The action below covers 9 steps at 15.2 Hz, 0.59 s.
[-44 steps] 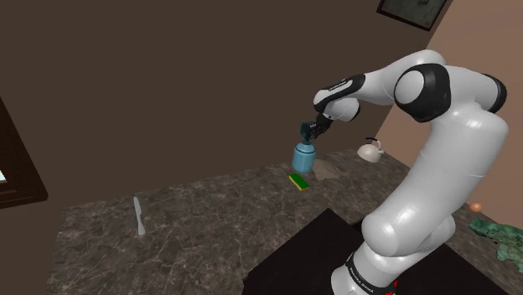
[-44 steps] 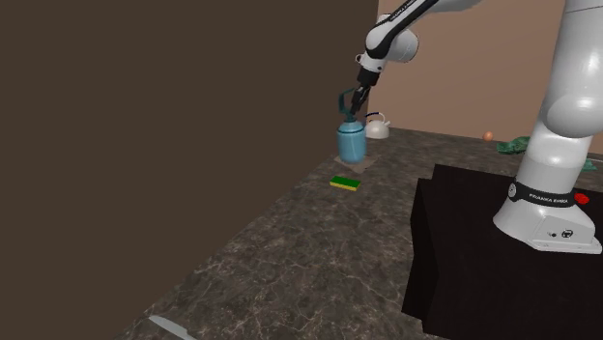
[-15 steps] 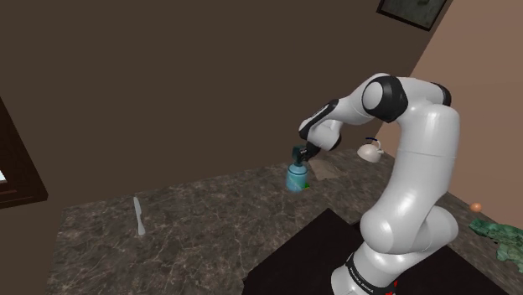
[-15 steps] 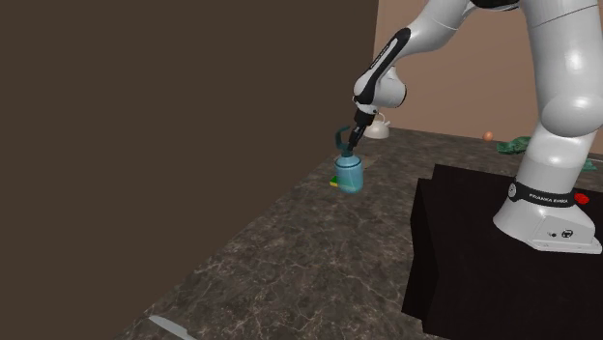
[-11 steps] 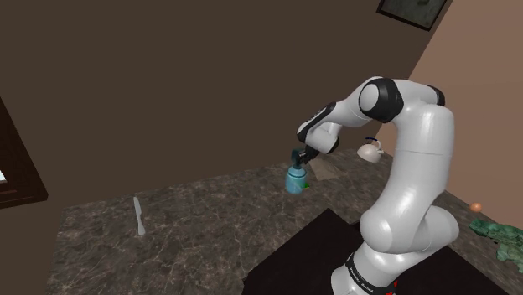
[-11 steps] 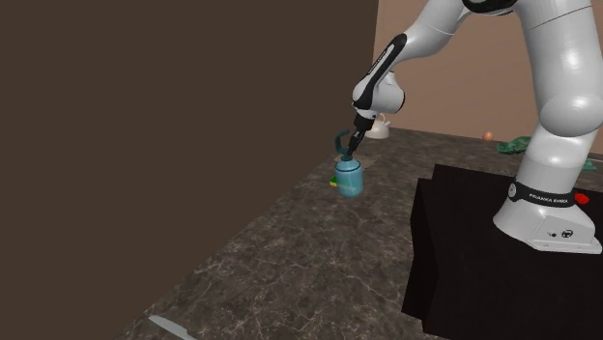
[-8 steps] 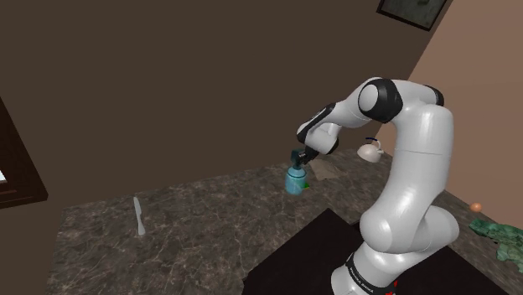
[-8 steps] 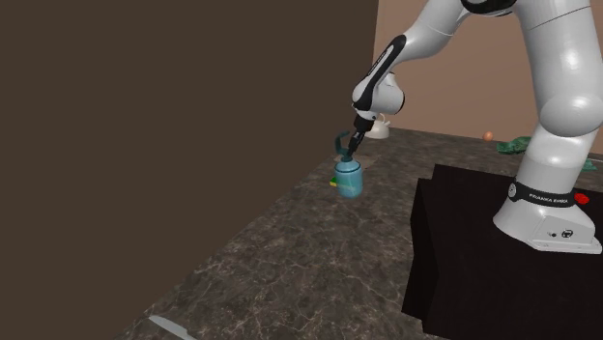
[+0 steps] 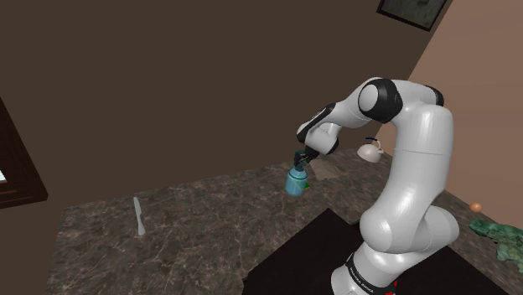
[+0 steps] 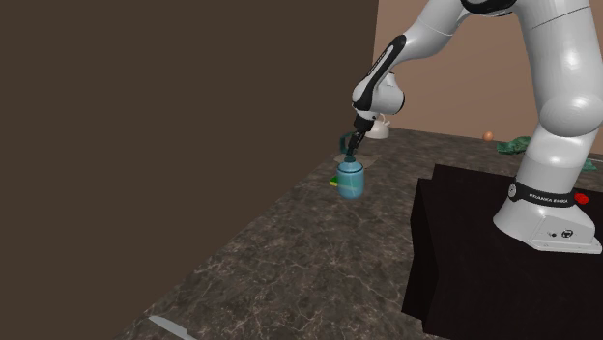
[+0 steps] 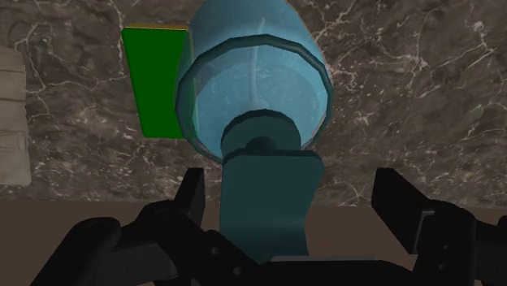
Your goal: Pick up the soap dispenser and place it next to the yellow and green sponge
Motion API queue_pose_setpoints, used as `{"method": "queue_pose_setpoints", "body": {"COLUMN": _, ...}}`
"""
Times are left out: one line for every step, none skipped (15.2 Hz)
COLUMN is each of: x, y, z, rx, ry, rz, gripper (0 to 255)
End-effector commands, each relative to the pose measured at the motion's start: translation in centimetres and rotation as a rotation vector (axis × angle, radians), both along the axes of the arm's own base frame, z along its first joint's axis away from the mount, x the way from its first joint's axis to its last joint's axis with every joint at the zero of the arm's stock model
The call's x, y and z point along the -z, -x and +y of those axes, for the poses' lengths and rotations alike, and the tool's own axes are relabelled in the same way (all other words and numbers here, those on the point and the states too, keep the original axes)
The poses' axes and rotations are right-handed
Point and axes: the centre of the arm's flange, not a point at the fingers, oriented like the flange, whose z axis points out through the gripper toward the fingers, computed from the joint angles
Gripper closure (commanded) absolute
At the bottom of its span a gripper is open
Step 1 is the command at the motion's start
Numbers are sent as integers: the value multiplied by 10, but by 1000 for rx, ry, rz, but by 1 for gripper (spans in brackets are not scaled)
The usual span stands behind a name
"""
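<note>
Soap dispenser [image 10: 349, 180] stands on the table [image 10: 290, 261] close to the brown wall [image 10: 184, 126], just beside the green sponge [image 11: 154, 81]; can't tell if they touch. Gripper [image 9: 303, 157] is spread wide, fingers [image 11: 192, 195] either side of the pump head [image 11: 264, 203], clasping nothing. A wide run of table lies between the dispenser and the pale utensil [image 9: 138, 215]. White teapot [image 9: 371, 150] sits near, by the wall corner. Elbow high, forearm slopes down toward the wall, gripper pointing down.
</note>
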Motion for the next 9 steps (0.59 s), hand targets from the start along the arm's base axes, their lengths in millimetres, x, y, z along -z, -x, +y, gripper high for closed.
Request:
{"method": "queue_pose_setpoints", "body": {"x": 0, "y": 0, "z": 0, "rx": 0, "ry": 0, "rz": 0, "gripper": 0}}
{"method": "queue_pose_setpoints", "body": {"x": 0, "y": 0, "z": 0, "rx": 0, "ry": 0, "rz": 0, "gripper": 0}}
{"method": "queue_pose_setpoints", "body": {"x": -13, "y": 4, "z": 1, "rx": 0, "ry": 0, "rz": 0, "gripper": 0}}
{"method": "queue_pose_setpoints", "body": {"x": -25, "y": 7, "z": 2, "rx": 0, "ry": 0, "rz": 0, "gripper": 0}}
{"method": "queue_pose_setpoints", "body": {"x": -38, "y": 11, "z": 2, "rx": 0, "ry": 0, "rz": 0, "gripper": 0}}
{"method": "queue_pose_setpoints", "body": {"x": -48, "y": 14, "z": 3, "rx": 0, "ry": 0, "rz": 0, "gripper": 0}}
{"method": "queue_pose_setpoints", "body": {"x": -48, "y": 14, "z": 3, "rx": 0, "ry": 0, "rz": 0, "gripper": 0}}
{"method": "queue_pose_setpoints", "body": {"x": -48, "y": 14, "z": 3, "rx": 0, "ry": 0, "rz": 0, "gripper": 0}}
{"method": "queue_pose_setpoints", "body": {"x": -48, "y": 14, "z": 3, "rx": 0, "ry": 0, "rz": 0, "gripper": 0}}
